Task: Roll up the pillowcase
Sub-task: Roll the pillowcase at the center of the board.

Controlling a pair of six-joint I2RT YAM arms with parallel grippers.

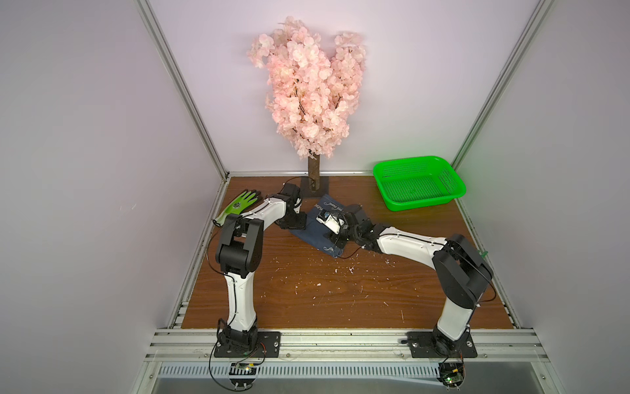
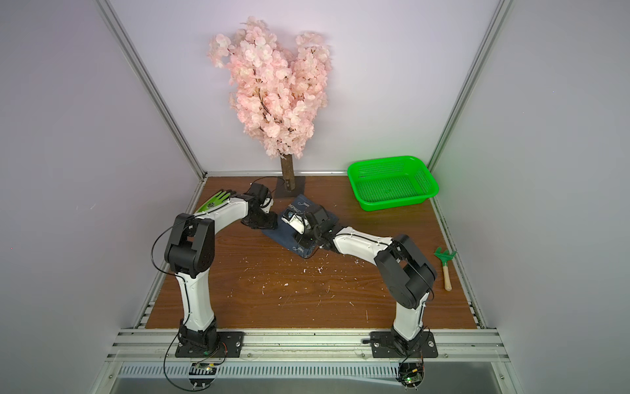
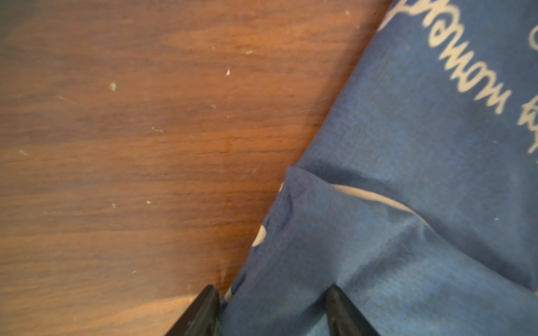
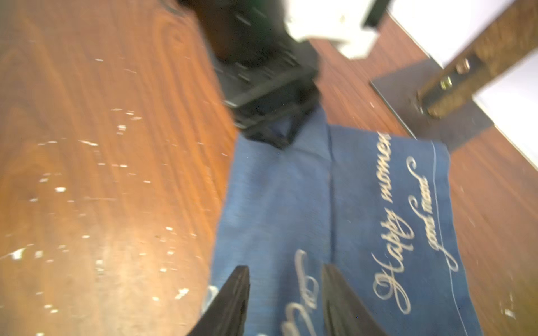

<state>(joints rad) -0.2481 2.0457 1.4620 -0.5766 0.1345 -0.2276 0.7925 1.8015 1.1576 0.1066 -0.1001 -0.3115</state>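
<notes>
The navy pillowcase with white cursive lettering lies bunched and partly folded on the far middle of the wooden table; it also shows in the other top view. My left gripper is at its left end, jaws closed around a thick raised fold of the pillowcase. My right gripper hovers over the near right part of the pillowcase, jaws apart, with flat lettered cloth showing between them. In the top view the right gripper sits over the cloth, and the left gripper is at its edge.
A lime-green work glove lies at the far left behind my left arm. A pink blossom tree stands on a dark base plate just behind the cloth. A green basket sits far right, a small rake by the right edge.
</notes>
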